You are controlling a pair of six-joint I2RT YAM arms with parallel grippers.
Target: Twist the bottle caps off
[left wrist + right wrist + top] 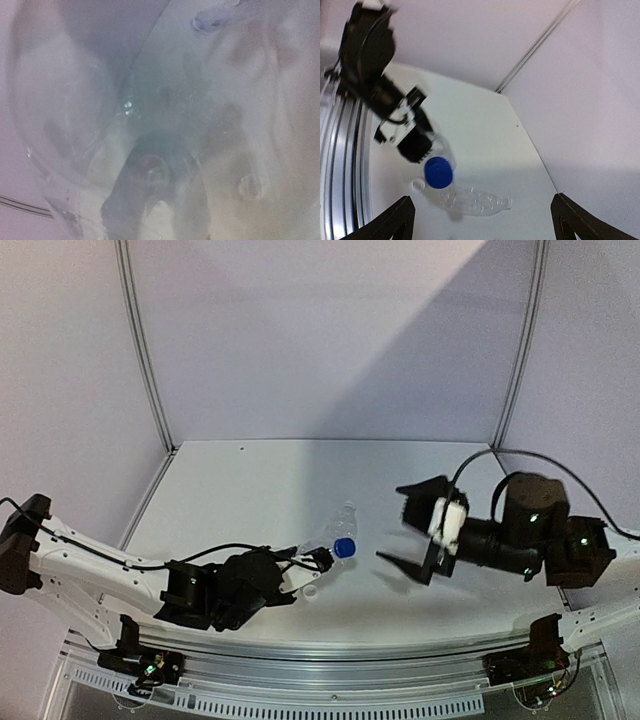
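right fingers (395,222) spread wide, empty, well apart from blue cap (438,172). left gripper (318,560) clamps bottle (150,125), cap facing right arm. second bottle (475,200) lies beside. risk: off-centre closing glances off cap, twisting bottle in left grip.

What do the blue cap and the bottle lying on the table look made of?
The blue cap looks like opaque moulded plastic: an even, saturated blue with nothing showing through. The bottle looks like thin, clear, glossy plastic: the white table shows through it, and its bumpy wall catches small highlights. The view is too soft to show finer surface texture.
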